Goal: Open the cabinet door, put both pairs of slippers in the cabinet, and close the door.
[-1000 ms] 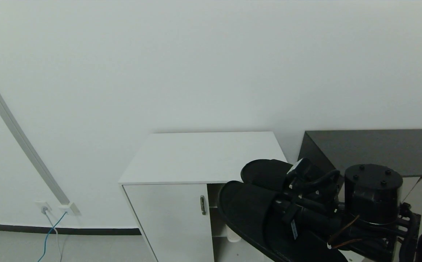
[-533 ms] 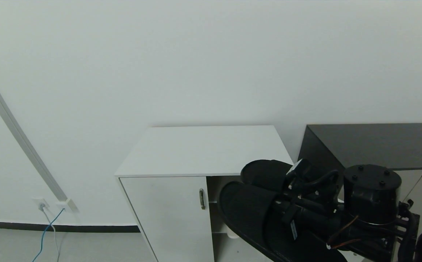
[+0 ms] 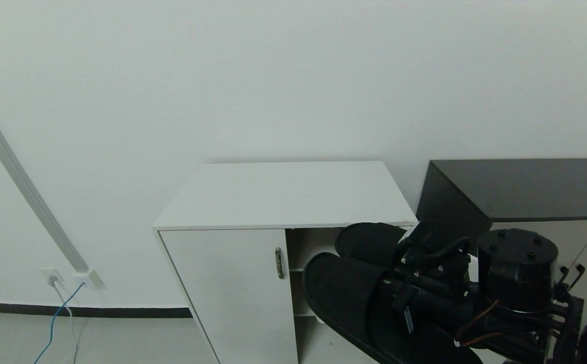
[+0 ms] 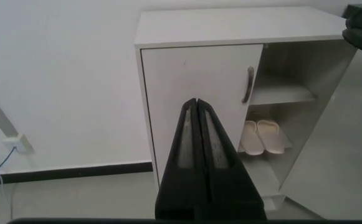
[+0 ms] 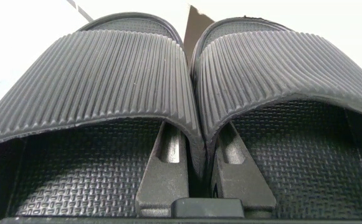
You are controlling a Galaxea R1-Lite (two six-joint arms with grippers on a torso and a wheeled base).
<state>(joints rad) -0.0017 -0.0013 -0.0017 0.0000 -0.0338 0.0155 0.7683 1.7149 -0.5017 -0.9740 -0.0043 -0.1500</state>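
Only the robot's body is shifting, revealing more of the white cabinet (image 3: 283, 194), its right half standing open. Black slippers (image 3: 349, 293) are hanging side by side before it, toes cabinetward, the right gripper (image 5: 197, 134) pinching their inner walls. Left wrist view is showing pale slippers (image 4: 265, 137) lying inside, low down; the left gripper (image 4: 197, 106) is sitting clenched, empty.

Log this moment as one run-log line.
right gripper: shut on black ribbed slippers | left gripper: shut, empty | white cabinet: right side open | cream slippers: inside
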